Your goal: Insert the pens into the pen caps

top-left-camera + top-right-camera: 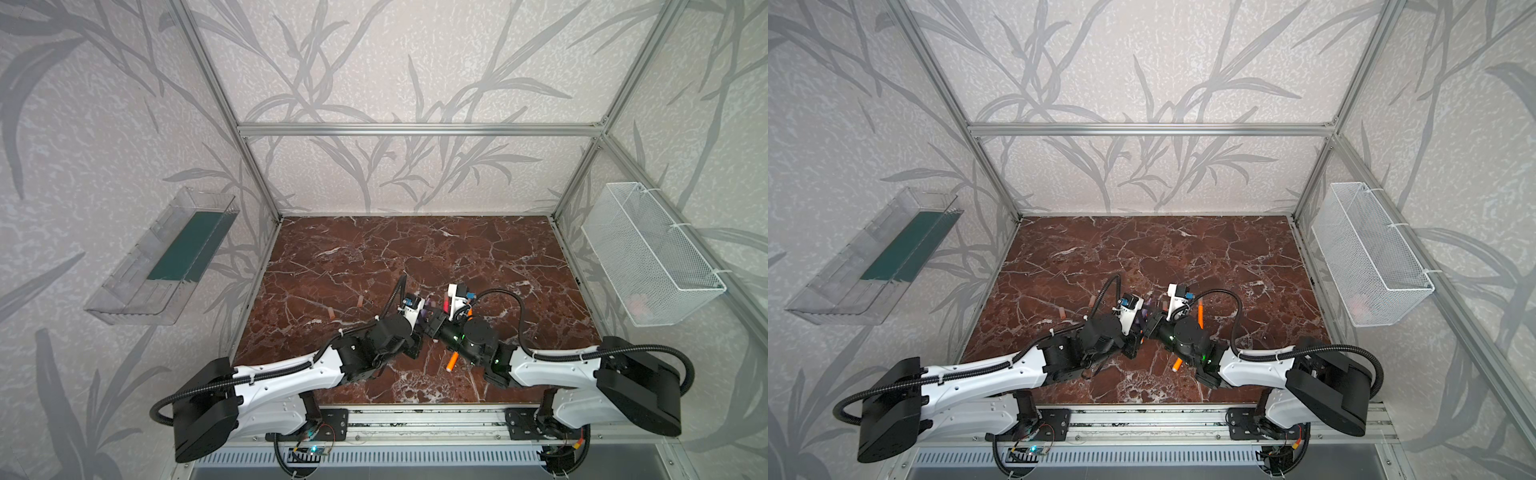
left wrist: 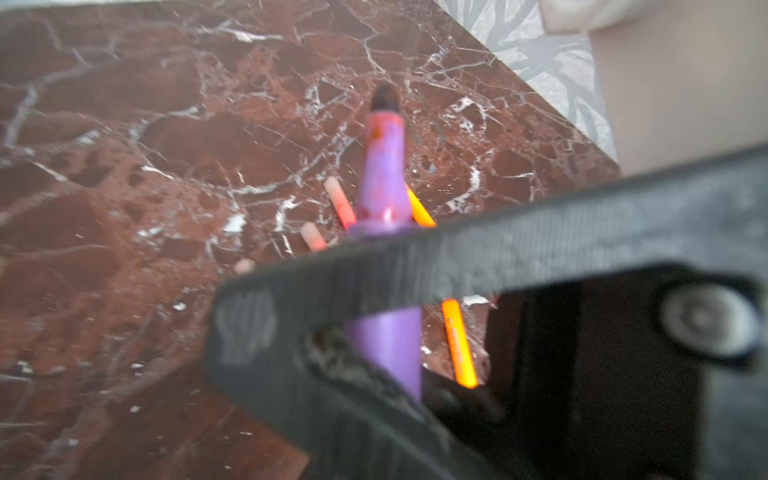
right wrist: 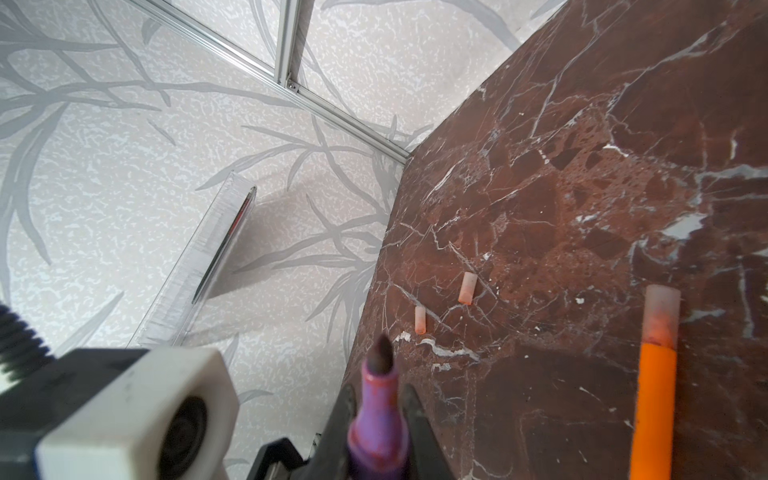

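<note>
Both grippers meet at the table's middle, above the surface. A purple pen (image 3: 376,419) with a bare dark tip stands between the fingers of my right gripper (image 3: 378,399), which is shut on it. Its rear end sits in my left gripper (image 2: 395,374), also shut on it. In both top views only a sliver of purple (image 1: 424,316) shows between the left gripper (image 1: 419,318) and the right gripper (image 1: 433,321). Two loose pen caps (image 1: 360,301) (image 1: 331,313) lie left of them. One orange pen (image 1: 452,360) lies at the front; a capped orange pen (image 3: 652,395) lies beside the right gripper.
The marble table (image 1: 415,249) is fenced by aluminium posts. A clear plastic tray (image 1: 162,257) hangs on the left wall and a white mesh basket (image 1: 652,253) on the right wall. Two pink-red capped pens (image 2: 340,203) (image 2: 313,237) lie under the grippers.
</note>
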Available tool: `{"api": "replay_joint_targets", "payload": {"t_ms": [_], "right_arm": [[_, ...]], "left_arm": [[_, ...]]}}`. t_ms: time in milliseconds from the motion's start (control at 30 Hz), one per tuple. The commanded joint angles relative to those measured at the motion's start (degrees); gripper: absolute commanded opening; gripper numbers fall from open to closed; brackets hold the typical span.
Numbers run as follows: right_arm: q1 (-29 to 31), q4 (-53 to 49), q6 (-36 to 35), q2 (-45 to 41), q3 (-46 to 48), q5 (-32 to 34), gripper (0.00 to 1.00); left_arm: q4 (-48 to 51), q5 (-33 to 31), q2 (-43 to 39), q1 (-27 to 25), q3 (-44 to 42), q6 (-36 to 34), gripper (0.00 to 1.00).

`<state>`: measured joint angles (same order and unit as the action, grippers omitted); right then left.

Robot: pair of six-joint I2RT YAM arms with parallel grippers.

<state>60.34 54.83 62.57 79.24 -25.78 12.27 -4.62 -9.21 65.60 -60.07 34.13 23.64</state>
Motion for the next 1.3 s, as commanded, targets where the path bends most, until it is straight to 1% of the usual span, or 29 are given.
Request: {"api": "replay_joint_targets", "payload": {"t_ms": [0,33,100,133,167,200,233,267,333,367,400,467,533,700,833,933,1000,1100,1267], "right_arm": [[1.18,-0.92,-0.55,0.97,-2.11,-0.94,0.14],[1.11,-2.50,-0.43,0.92,-2.42,0.62,0.28],[0.74,-3.77,-2.13,1.00,-2.76,3.68,0.64],[-0.06,-5.31,-2.89,0.70,-3.23,4.84,0.75],[-0.79,-7.80,-3.42,0.29,-3.83,6.59,0.81],[-1.21,-10.99,-4.34,-0.19,-4.71,9.22,0.84],[-3.44,-14.78,-5.70,-0.54,-5.78,11.80,0.87],[-4.37,-17.57,-6.92,-0.74,-7.03,14.04,0.89],[-7.03,-25.40,-7.50,-0.23,-10.50,18.38,0.92],[-8.38,-27.75,-7.55,0.54,-12.12,19.07,0.92],[-10.54,-29.02,-7.81,1.78,-13.39,18.60,0.92],[-14.48,-28.78,-8.98,4.90,-15.48,13.73,0.92],[-16.81,-29.87,-11.16,8.35,-18.93,10.26,0.92],[-18.90,-31.92,-19.41,17.46,-29.72,8.87,0.92],[-20.72,-28.34,-24.55,25.66,-37.03,7.02,0.92],[-22.15,-25.49,-28.60,31.35,-42.48,4.97,0.92],[-23.05,-22.41,-29.53,34.64,-44.77,4.00,0.92],[-24.24,-18.28,-28.96,38.80,-47.47,2.62,0.92],[-24.36,-14.40,-26.78,43.43,-51.13,3.76,0.92]], "left_arm": [[-4.58,-2.79,-3.01,0.72,0.16,1.28,0.07],[-3.78,-3.86,-3.71,1.26,-0.06,1.83,0.03],[-1.62,-5.25,-5.12,2.94,-0.29,2.95,0.01],[0.22,-5.90,-5.87,4.13,-0.29,3.77,0.00],[1.89,-6.53,-6.63,5.25,-0.23,4.56,0.00],[3.71,-7.09,-7.49,6.87,-0.29,5.23,0.00],[5.28,-7.41,-8.29,8.26,-0.43,5.58,0.00],[7.04,-7.86,-8.95,9.44,-0.47,5.99,0.00],[11.62,-10.54,-10.93,12.08,-0.47,6.94,0.00],[13.50,-11.50,-11.73,13.36,-0.51,7.15,0.00],[15.39,-12.55,-13.01,14.99,-0.64,7.54,0.00],[18.37,-13.29,-15.50,18.50,-1.01,8.00,0.00],[20.64,-13.29,-18.10,22.81,-1.34,8.25,0.00],[23.33,-11.38,-20.26,32.21,-0.15,7.24,0.00],[21.46,-8.34,-18.26,38.40,0.50,6.53,0.00],[19.63,-6.26,-16.19,41.59,0.65,6.51,0.00],[18.68,-5.56,-14.72,42.85,0.95,6.37,0.00],[17.77,-4.96,-12.17,44.22,2.13,5.91,0.00],[16.32,-4.49,-9.57,45.37,3.54,5.48,0.00]]}}
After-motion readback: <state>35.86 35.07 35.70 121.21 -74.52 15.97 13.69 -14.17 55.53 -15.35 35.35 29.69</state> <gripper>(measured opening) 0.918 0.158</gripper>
